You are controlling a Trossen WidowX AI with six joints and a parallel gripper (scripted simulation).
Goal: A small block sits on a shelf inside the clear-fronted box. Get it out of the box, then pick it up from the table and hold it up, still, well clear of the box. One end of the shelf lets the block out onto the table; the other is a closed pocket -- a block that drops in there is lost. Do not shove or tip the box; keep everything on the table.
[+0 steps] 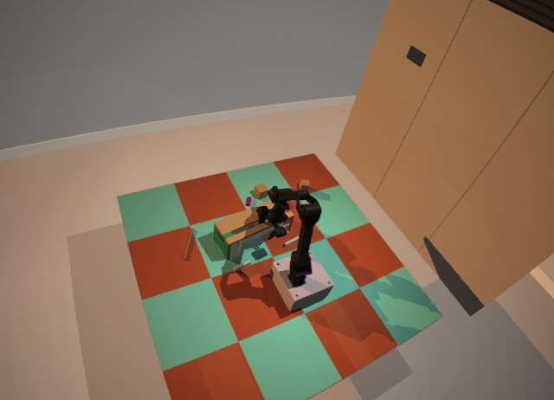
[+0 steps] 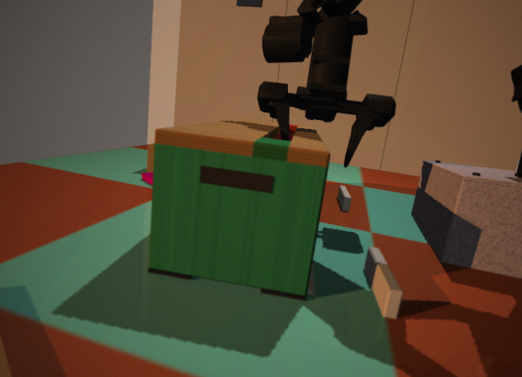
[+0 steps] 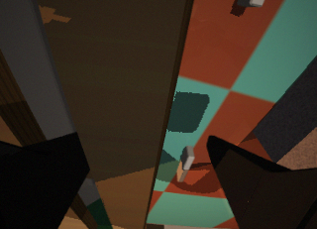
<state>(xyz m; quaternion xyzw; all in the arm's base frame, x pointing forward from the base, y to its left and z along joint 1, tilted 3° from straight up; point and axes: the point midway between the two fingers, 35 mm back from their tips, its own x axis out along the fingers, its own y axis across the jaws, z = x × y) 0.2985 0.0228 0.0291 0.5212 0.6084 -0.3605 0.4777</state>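
Top view: the pincer [image 1: 274,221] hangs over the box [image 1: 243,232]. Exterior view: spread and empty, one finger [image 2: 281,124] dips into the roof slot beside a red block [image 2: 292,129], apparently inside. Wrist view: block hidden. Next, likely nudge it toward the open end.

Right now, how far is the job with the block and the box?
Early stage. Done: the open, empty tool is lowered to the box, one finger in the slot on its top, the other outside the box. In hand: reaching a small red thing by that finger, perhaps the block. Left: getting it out onto the table, picking it up, holding it clear.
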